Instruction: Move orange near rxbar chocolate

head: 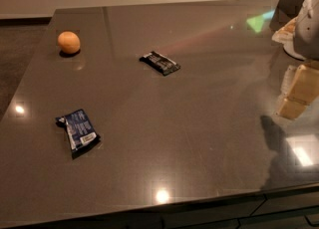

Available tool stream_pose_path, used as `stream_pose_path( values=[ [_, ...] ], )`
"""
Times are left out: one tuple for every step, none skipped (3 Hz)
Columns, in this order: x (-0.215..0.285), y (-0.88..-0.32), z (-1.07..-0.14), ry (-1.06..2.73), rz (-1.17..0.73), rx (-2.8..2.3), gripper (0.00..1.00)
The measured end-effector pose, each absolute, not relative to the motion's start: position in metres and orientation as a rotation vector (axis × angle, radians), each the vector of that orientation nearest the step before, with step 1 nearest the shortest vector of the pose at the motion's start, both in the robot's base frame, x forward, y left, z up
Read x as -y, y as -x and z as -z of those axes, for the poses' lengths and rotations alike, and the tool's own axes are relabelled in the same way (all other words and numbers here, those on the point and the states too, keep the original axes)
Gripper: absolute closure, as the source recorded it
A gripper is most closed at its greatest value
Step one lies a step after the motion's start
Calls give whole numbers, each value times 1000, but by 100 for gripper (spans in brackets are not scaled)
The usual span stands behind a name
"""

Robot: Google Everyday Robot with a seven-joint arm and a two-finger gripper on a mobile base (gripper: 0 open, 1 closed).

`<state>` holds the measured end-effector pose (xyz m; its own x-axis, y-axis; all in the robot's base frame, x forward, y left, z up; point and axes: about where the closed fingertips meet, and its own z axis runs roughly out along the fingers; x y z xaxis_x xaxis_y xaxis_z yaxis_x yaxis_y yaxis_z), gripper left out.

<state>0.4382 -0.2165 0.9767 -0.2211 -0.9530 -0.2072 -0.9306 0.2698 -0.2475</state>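
Orange far from the bar, gripper idle at the edge

The orange (pixel 69 42) sits near the table's (pixel 199 138) far left corner, well apart from the bar (pixel 160 62). The gripper (pixel 308 24) seems to be the white shape at the right edge, and it holds nothing. The likeliest slip is a round fruit rolling off the glossy top (the left edge is close). The blue packet (pixel 78 131) could also be mistaken for the bar.
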Motion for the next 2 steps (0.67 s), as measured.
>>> stream_pose_path(
  values=[
    [217,-438,-977,1724,100,-2230,0],
    [195,-451,-984,1713,44,-2173,0]
  ],
)
